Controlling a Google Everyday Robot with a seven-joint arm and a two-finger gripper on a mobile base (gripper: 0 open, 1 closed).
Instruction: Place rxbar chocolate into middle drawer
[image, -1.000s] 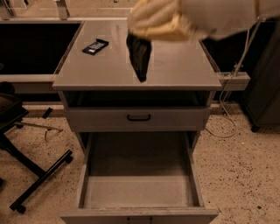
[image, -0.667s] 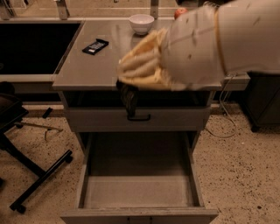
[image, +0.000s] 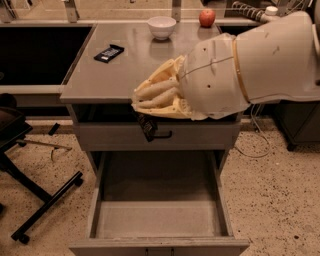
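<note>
Before the cabinet (image: 125, 75), the gripper (image: 142, 116) fingers (image: 155, 93) clamp the rxbar chocolate (image: 148, 128) above the open middle drawer (image: 93, 216).

Setting: an office or lab workspace. Indicators: speckled hard floor (image: 280, 200), grey metal drawer cabinet (image: 82, 135) under a grey countertop (image: 145, 65), black wheeled chair base (image: 45, 205), loose cable (image: 257, 145) on the floor. The gripper (image: 145, 107) hangs at the cabinet's front edge, clamped on the rxbar chocolate (image: 147, 126).
</note>
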